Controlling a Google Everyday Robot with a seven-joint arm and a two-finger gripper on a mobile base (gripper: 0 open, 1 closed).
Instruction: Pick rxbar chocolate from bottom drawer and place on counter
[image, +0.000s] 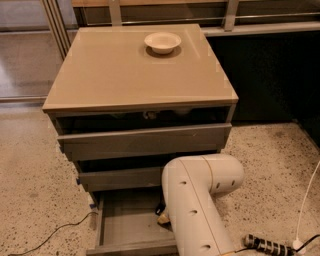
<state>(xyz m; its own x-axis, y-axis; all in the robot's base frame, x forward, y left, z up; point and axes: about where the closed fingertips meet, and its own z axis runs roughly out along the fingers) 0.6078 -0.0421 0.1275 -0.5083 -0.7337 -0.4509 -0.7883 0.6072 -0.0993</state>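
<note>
Jaws down in open bottom drawer (127, 224), shallow grey-brown tray, grip cannot be told

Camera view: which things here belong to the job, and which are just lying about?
Job:
bottom drawer, pulled open
gripper, down inside it, mostly behind the arm
counter
rxbar chocolate, not visible

Lying about:
bowl on the counter
upper drawers
black power strip on the floor
</note>
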